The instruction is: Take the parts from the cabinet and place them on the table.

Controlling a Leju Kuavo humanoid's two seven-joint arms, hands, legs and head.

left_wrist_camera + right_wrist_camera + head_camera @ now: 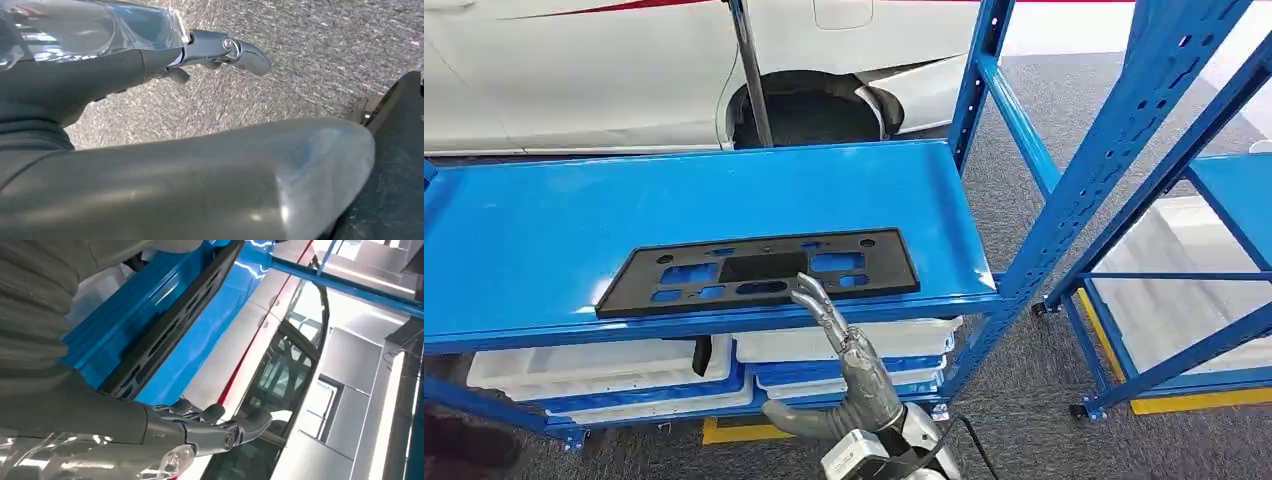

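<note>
Head view: a flat black plastic plate [759,271], long and rectangular with several cut-out windows and small holes, lies on the glossy blue metal top shelf [544,230] of the cabinet, close to its front edge. The right hand [849,360] rises from below in front of that edge, its metallic fingers [812,295] straight and held loosely together, holding nothing; the tips overlap the plate's front rim, though contact cannot be told. On the lower shelf sit shallow white plastic trays [594,365]. A second blue rack [1124,140] with perforated uprights stands to the right on grey carpet [1014,400], and a white car body [574,70] with an open wheel arch fills the background.

Left wrist view: the left hand [150,65] hangs over the speckled grey carpet [310,60], its fingers [240,52] stretched out and empty, the thick smooth grey thumb beside them.

Right wrist view: the right hand [150,420] lies beside the black plate [175,325], which rests on the blue shelf [200,345]; the shiny fingers [225,427] are extended, slightly spread, gripping nothing.
</note>
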